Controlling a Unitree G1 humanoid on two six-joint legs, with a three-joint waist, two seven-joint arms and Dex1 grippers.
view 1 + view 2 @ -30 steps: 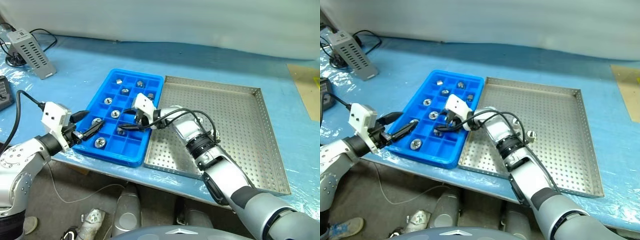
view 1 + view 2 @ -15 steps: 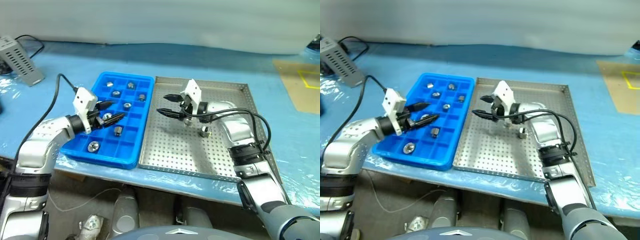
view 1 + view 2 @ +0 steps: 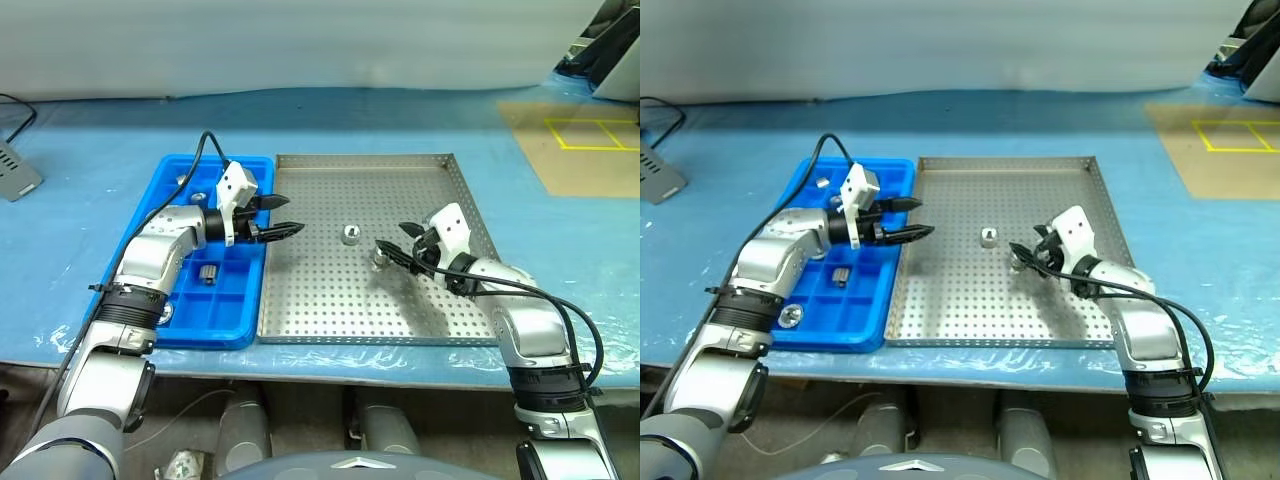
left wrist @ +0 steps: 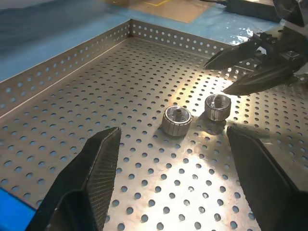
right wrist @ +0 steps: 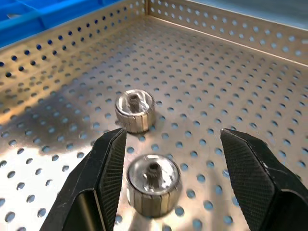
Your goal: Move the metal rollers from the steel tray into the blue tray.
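At the far left we see the bright blue plastic tray (image 3: 188, 325) with its small square compartments lying on the pale blue tabletop (image 3: 90, 230); several small silvery metal rollers (image 3: 208, 273) sit in its compartments. Our left pincer (image 3: 282, 216) hangs over the seam between that tray and the large square perforated steel tray (image 3: 330, 310) touching it on the right, with its black fingers spread apart and nothing between them. Near the middle of the steel tray two more rollers stand upright, just beside each other but not touching: one farther back (image 3: 350, 234), one nearer our right arm (image 5: 152, 184). Our right pincer (image 3: 392, 240) is low over that nearer roller, fingers apart on either side of it, not closed on it.
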